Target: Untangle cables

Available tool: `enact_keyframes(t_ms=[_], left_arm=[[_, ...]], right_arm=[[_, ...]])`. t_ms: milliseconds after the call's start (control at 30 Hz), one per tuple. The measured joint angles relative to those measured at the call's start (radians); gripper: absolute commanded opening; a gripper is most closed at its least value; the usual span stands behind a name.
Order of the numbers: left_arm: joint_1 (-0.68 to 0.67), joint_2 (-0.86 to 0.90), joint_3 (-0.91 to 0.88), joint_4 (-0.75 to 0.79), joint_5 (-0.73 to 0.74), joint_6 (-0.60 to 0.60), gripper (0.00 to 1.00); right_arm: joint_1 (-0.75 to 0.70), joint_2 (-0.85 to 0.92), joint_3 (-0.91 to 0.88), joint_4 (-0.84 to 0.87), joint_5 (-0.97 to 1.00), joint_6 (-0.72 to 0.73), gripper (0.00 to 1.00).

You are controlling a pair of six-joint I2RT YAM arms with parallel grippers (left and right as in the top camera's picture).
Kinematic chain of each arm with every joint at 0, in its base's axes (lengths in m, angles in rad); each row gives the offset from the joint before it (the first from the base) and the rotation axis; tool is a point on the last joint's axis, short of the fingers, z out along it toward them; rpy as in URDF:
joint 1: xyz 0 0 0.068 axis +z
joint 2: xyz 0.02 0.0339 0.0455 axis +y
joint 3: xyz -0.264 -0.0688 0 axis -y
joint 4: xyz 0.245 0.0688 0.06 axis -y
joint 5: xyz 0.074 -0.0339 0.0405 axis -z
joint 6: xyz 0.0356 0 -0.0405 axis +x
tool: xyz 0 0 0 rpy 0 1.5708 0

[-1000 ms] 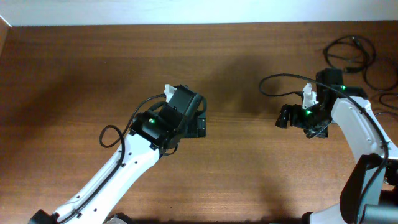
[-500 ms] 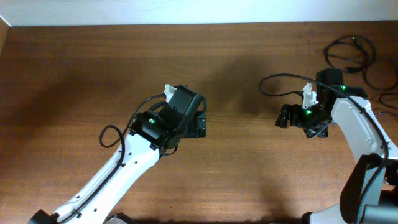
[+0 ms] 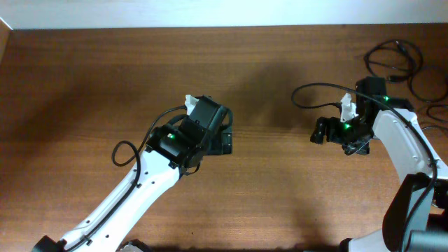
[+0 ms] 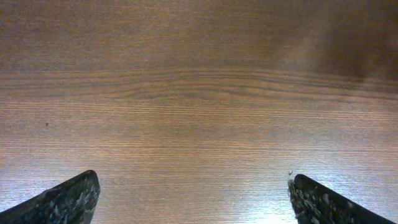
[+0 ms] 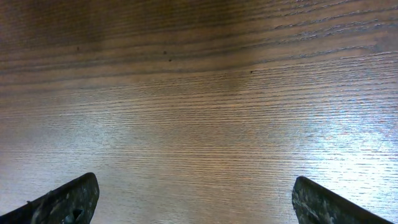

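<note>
The cables [image 3: 396, 44] lie as thin black loose loops at the table's far right back corner, with a second loop [image 3: 414, 85] beside them running off the right edge. They show only in the overhead view. My right gripper [image 3: 320, 131] hovers left of them, open and empty [image 5: 196, 186], over bare wood. My left gripper [image 3: 225, 140] is near the table's middle, open and empty [image 4: 193, 186], also over bare wood. Neither wrist view shows any cable.
The brown wooden table [image 3: 105, 77] fills the view. A thicker black cable [image 3: 308, 89] belonging to the right arm arcs out to the left of its wrist. The left arm's own cable [image 3: 124, 152] loops beside its forearm.
</note>
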Motion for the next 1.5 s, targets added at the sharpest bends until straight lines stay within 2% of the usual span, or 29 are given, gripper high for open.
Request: enact_keyframes(t_ms=[467,633,700,867,1033,1133,1267,1367,1500], left_arm=[[0.0,0.0,0.0,-0.014,0.031,-0.003,0.99],[0.0,0.0,-0.001,0.09,0.028,-0.005,0.99],[0.0,-0.024,-0.04,0.18,0.024,-0.006,0.99],[0.0,-0.318,-0.43,0.486,0.023,-0.006,0.99],[0.004,-0.753,-0.772,0.602,-0.022,-0.006,0.99],[0.048,-0.887,-0.861,0.687,-0.024,0.002,0.99],[0.122,-1.046,-0.94,0.787,-0.011,0.073,0.99],[0.178,-1.14,-0.999,0.942,0.021,0.159,0.99],[0.223,-1.231,-1.116,1.129,0.049,0.211,0.99]], right_arm=[[0.0,0.0,0.0,0.0,0.0,0.0,0.98],[0.0,0.0,0.0,0.0,0.0,0.0,0.98],[0.0,0.0,0.0,0.0,0.001,0.0,0.98],[0.0,0.0,0.0,0.003,0.004,0.0,0.98],[0.001,0.001,0.0,0.003,0.004,0.0,0.98],[0.001,0.002,0.0,0.003,0.004,0.0,0.98],[0.001,0.002,0.0,0.003,0.004,0.0,0.98],[0.001,0.002,0.0,0.002,0.004,0.0,0.98],[0.001,0.002,0.0,0.003,0.004,0.0,0.98]])
